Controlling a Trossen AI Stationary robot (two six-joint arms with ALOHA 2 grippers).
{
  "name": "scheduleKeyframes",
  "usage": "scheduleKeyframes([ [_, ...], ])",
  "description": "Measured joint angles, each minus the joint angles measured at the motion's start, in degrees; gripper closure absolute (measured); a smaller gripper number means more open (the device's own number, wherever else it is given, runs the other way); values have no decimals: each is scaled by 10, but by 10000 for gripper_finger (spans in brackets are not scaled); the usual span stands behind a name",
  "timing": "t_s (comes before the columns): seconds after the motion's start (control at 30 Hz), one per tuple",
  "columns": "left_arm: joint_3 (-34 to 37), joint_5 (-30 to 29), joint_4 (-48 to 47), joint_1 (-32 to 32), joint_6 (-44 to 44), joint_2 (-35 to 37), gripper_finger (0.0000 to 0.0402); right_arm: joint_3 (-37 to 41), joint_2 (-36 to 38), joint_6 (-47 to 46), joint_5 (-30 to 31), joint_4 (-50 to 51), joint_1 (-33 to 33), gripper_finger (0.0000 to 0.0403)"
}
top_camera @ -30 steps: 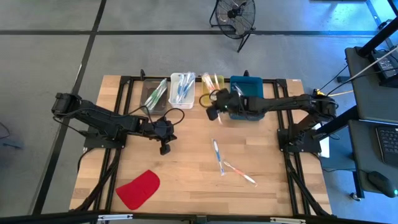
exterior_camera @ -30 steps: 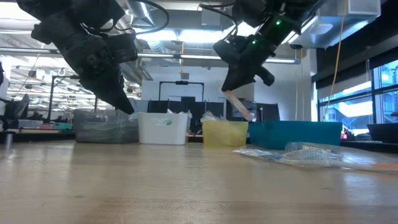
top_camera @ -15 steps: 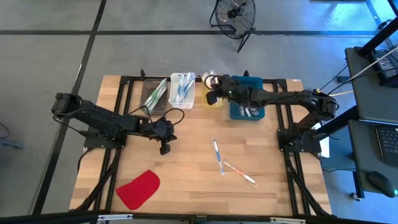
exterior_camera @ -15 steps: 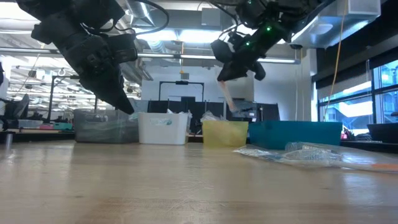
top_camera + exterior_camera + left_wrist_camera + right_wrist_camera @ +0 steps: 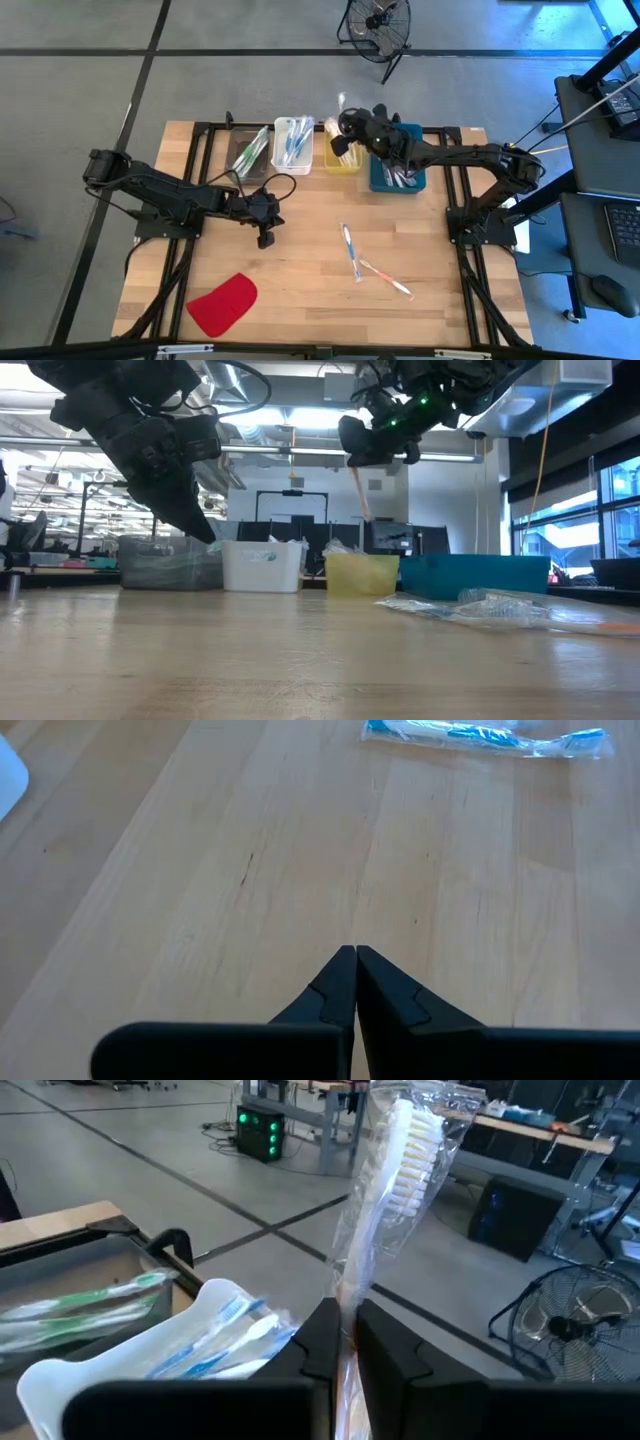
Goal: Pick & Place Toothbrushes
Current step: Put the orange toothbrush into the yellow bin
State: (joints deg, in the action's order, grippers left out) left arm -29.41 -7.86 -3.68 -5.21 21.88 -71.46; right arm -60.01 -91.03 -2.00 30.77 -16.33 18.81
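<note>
My right gripper (image 5: 346, 128) hangs above the yellow bin (image 5: 342, 158) at the table's far edge, shut on a toothbrush in a clear wrapper (image 5: 395, 1160). In the low view the brush's orange handle (image 5: 358, 490) slants down below the gripper (image 5: 374, 448). Two more wrapped toothbrushes lie flat on the table, a blue one (image 5: 349, 250) and an orange one (image 5: 387, 280). My left gripper (image 5: 265, 238) is shut on nothing, a little above the bare wood left of centre (image 5: 355, 955). My right gripper pinches the wrapped toothbrush between its two fingers, partway along the handle (image 5: 347, 1342). The fingers come nearly level from the table's right side and lie across the brush. The bristle head (image 5: 412, 1142) sticks out past the fingertips and the orange handle hangs below, lifted clear above the yellow bin.
Several bins stand in a row at the far edge: a clear one with green brushes (image 5: 250, 152), a white one with blue brushes (image 5: 293, 142), the yellow one, and a teal one (image 5: 397, 160). A flat red piece (image 5: 222, 303) lies near the front left.
My right gripper has risen and gone toward the table's far edge, from beside the teal bin to above the yellow bin. It has tipped up from pointing downward to nearly level and rolled, still shut on the toothbrush, whose head now points past the far edge.
</note>
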Motion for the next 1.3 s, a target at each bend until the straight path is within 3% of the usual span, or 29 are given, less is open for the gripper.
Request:
scheduleKeyframes([
  [0.73, 0, 0, 0, 0, 0, 0, 398, 0, -97, -82, -93, 54, 60, 381],
  [1.3, 0, 0, -11, 0, 0, 0, 398, 0, -147, -157, -94, 74, 79, 374],
])
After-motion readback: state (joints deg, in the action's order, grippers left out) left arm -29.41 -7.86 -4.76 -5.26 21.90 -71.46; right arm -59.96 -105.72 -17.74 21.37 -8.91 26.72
